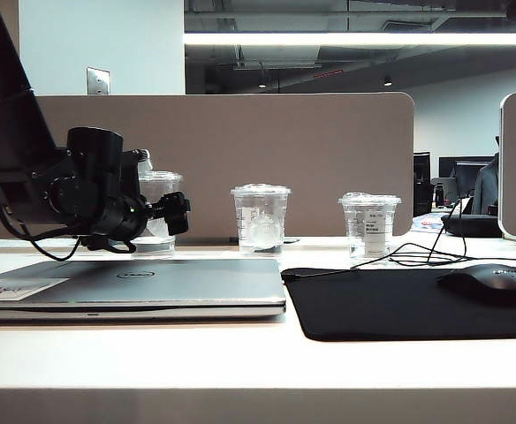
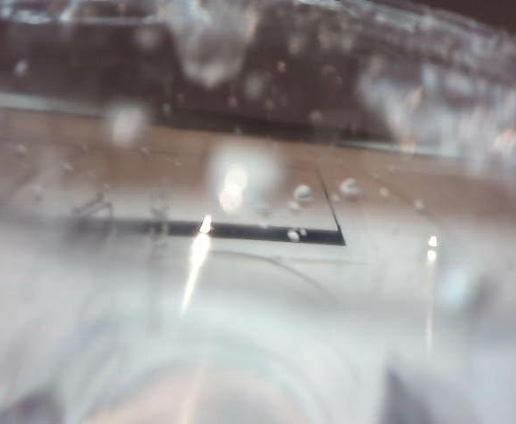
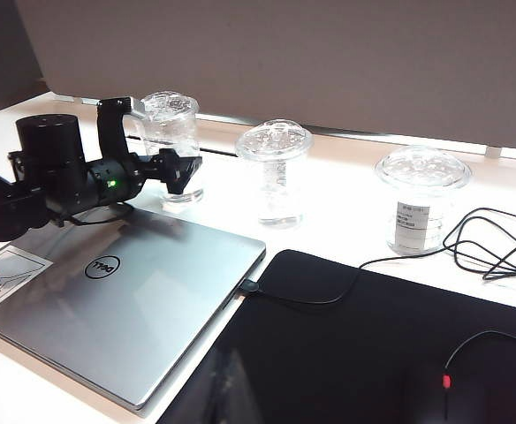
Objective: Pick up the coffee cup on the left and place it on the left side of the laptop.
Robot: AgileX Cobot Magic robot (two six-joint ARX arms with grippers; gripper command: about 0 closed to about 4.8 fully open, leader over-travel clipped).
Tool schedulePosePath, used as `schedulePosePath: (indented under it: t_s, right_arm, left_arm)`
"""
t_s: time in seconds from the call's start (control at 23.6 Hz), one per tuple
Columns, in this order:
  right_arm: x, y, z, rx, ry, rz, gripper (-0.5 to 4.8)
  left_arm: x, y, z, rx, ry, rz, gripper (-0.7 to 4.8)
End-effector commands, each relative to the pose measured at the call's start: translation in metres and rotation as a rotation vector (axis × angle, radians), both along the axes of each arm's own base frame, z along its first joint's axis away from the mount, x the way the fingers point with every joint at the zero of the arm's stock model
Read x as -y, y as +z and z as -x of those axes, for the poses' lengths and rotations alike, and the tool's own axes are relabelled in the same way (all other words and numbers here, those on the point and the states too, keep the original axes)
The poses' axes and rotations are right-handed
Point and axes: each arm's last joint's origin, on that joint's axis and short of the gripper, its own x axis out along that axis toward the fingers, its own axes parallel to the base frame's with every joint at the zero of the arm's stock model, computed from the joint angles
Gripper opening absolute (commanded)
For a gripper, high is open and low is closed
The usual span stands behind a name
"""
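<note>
Nearest us, the laptop [image 1: 152, 287] lies shut. Our left gripper [image 3: 152, 146] stands wide around the coffee cup [image 3: 171, 132], far left behind it; contact seems unmade. Closing off-centre could tip it. Right gripper just seen, blurred.

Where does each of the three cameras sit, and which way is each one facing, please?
Exterior view: low at the table's front edge, looking level across the laptop to three cups; the left gripper shows, jaws open around the coffee cup.
Left wrist view: pressed up to the coffee cup's clear wall; blurred fingertips discernible at the lower corners.
Right wrist view: raised, looking down and across; the left arm shows, and the right gripper's blurred fingertips.
Shared: exterior and right wrist views both show laptop, cups, mouse pad.
</note>
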Motion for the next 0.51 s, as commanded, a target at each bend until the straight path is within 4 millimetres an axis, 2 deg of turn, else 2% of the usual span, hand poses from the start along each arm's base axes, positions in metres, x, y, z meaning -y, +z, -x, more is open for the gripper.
schedulePosePath:
  t_s: [0.04,0.42,0.47,0.51]
  right_arm:
    - [0.0,0.0049,0.0006,0.029,0.003,-0.013,-0.02]
    - [0.0001,0.0048,0.0007,0.028,0.003,-0.013,-0.02]
    - [0.0,0.0048,0.0007,0.027,0.003,-0.013,-0.02]
    - [0.0,0.0048,0.0007,0.027,0.003,-0.013,-0.02]
  left_arm:
    - [0.0022,0.0037,-0.0034,0.019,-0.005,-0.003,4.79]
    - [0.0027,0.0001,-0.0058,0.017,-0.007,-0.036,4.79]
    - [0.0028,0.0002,-0.0058,0.018,-0.007,-0.036,4.66]
    - [0.0029,0.0002,-0.0058,0.018,-0.008,-0.036,4.28]
